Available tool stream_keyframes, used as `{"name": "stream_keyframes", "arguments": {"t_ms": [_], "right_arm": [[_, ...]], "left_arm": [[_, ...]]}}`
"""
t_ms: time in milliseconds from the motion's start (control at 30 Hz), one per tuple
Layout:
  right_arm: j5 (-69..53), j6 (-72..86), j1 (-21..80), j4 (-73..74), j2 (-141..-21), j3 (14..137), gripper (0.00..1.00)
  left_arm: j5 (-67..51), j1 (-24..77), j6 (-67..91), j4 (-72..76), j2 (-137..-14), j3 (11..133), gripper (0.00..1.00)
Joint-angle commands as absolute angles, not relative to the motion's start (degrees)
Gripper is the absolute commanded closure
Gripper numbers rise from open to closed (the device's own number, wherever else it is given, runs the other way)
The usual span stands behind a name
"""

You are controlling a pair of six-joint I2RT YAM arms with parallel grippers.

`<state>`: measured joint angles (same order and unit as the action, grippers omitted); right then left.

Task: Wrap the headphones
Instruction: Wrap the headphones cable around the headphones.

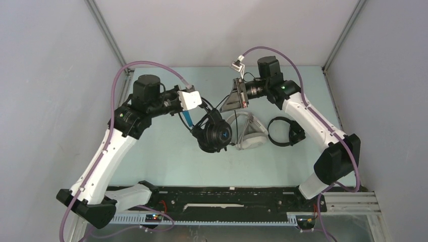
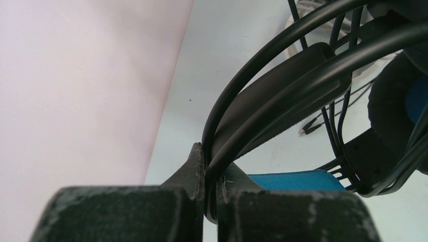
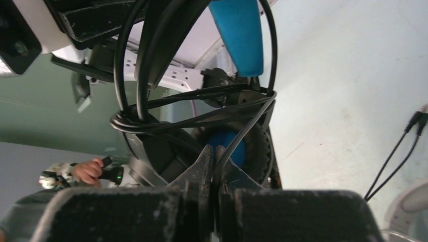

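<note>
The black headphones with the blue headband hang in mid-air over the table centre. My left gripper is shut on their black headband hoops, with the blue band just beyond the jaws. My right gripper is shut on their thin black cable, which is looped around the earcups. The white-grey headphones lie on the table to the right, and the smaller all-black headphones lie further right.
Loose cable ends with a plug lie on the pale table. Grey walls enclose the table on the left, back and right. A black rail runs along the near edge by the arm bases.
</note>
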<state>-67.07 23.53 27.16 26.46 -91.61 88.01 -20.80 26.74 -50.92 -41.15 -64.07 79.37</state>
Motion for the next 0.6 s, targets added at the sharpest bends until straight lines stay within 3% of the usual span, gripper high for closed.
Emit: {"name": "stream_keyframes", "arguments": {"t_ms": [0, 167, 367, 567], "right_arm": [[-72.43, 36.60, 26.26, 8.85, -88.12, 85.90, 0.97], [-75.14, 47.56, 26.24, -5.91, -87.58, 80.98, 0.97], [-76.03, 48.73, 26.51, -8.13, -87.20, 80.27, 0.94], [-76.27, 51.30, 27.20, -11.36, -86.80, 80.07, 0.99]], "left_arm": [[-15.00, 26.63, -55.38, -47.17, -63.71, 77.50, 1.00], [-11.32, 26.63, -53.63, -46.13, -64.98, 78.16, 1.00], [-6.93, 26.63, -53.22, -46.76, -66.43, 79.81, 1.00], [-6.31, 26.63, -52.85, -45.36, -66.42, 80.23, 1.00]]}}
